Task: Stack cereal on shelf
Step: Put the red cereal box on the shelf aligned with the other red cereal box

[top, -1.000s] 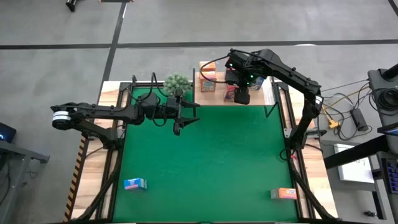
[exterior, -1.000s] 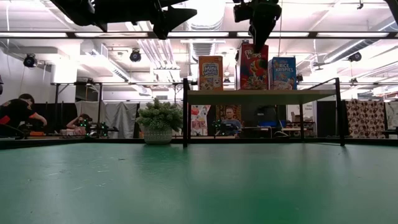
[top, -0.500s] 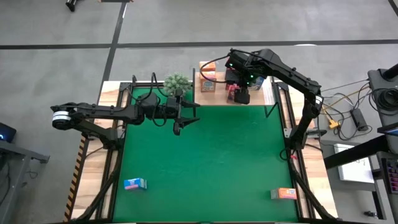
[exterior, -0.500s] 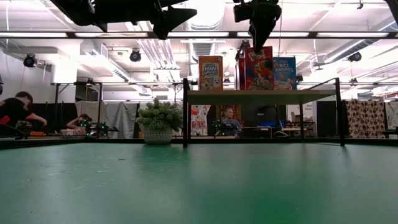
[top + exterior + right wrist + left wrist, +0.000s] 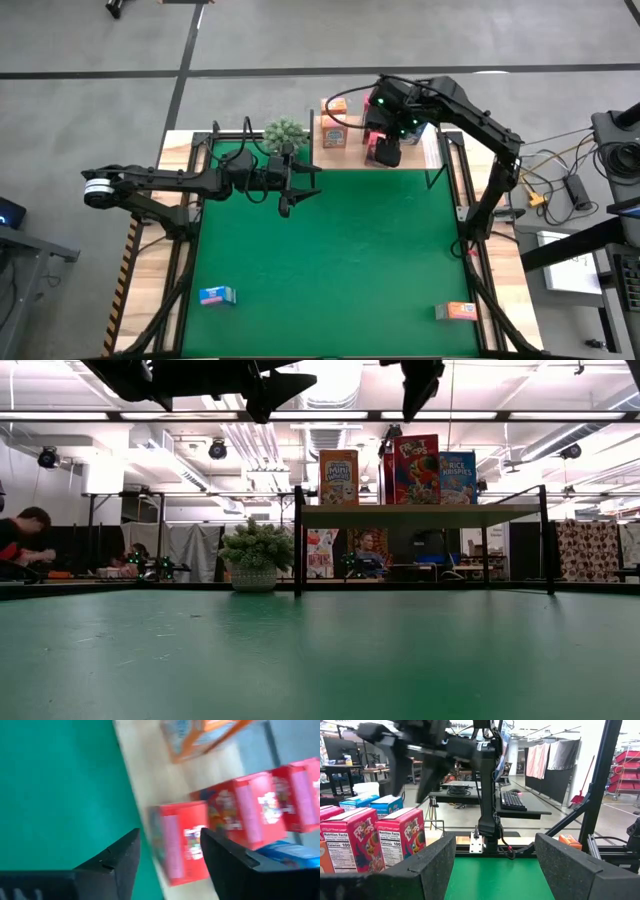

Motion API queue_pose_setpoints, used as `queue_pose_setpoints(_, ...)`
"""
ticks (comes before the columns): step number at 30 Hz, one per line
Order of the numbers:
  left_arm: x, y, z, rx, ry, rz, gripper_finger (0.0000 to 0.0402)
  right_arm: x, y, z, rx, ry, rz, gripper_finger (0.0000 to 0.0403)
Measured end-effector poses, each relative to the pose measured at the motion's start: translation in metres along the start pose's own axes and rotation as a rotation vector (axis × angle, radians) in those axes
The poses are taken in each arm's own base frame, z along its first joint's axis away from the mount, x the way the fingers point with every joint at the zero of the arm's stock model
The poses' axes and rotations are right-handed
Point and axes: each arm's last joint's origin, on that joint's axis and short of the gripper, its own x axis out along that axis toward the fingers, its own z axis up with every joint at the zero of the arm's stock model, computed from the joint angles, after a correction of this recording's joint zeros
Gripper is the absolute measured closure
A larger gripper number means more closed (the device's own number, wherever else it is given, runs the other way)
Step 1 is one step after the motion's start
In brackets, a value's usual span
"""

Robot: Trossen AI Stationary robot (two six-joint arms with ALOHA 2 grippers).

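Observation:
The wooden shelf (image 5: pixel 425 150) (image 5: pixel 420 512) stands at the table's far edge. An orange cereal box (image 5: pixel 339 477), a red one (image 5: pixel 415 468) and a blue one (image 5: pixel 457 477) stand upright on the board. My right gripper (image 5: pixel 170 834) (image 5: pixel 420 385) hovers open above the shelf. Below it stand three red boxes (image 5: pixel 182 842), with an orange box (image 5: pixel 200 735) and a blue box (image 5: pixel 292 855) beside them. My left gripper (image 5: pixel 288 197) (image 5: pixel 495 845) waits open, high over the table's far left part. A blue box (image 5: pixel 216 295) and an orange box (image 5: pixel 460 312) lie on the green felt near the near edge.
A small green plant (image 5: pixel 285 133) (image 5: pixel 255 555) sits left of the shelf at the far edge. The shelf's black side supports (image 5: pixel 297 540) rise from the table. Bare green felt (image 5: pixel 330 250) stretches between the arms and the two lying boxes. People show in the room behind.
My right gripper has risen off the red box's top and drifted slightly toward the table's right. The red box has come down a little and shifted a little toward the blue box, and now stands free on the shelf board.

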Motion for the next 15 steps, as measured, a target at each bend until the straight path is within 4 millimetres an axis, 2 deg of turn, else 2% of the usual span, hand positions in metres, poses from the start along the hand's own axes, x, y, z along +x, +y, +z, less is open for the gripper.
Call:
queue_pose_setpoints(5,0.000,0.000,0.000,0.000,0.000,0.000,0.0146,-0.005,0.017,-0.005,0.048,-0.017,0.144,0.0258)
queue_pose_setpoints(8,0.000,0.000,0.000,0.000,0.002,0.000,0.0146,-0.004,0.025,-0.012,0.055,0.006,0.174,0.0294)
queue_pose_setpoints(15,0.000,0.000,-0.001,-0.002,0.012,0.000,0.0146,0.017,0.031,-0.037,0.075,0.130,0.158,0.0371)
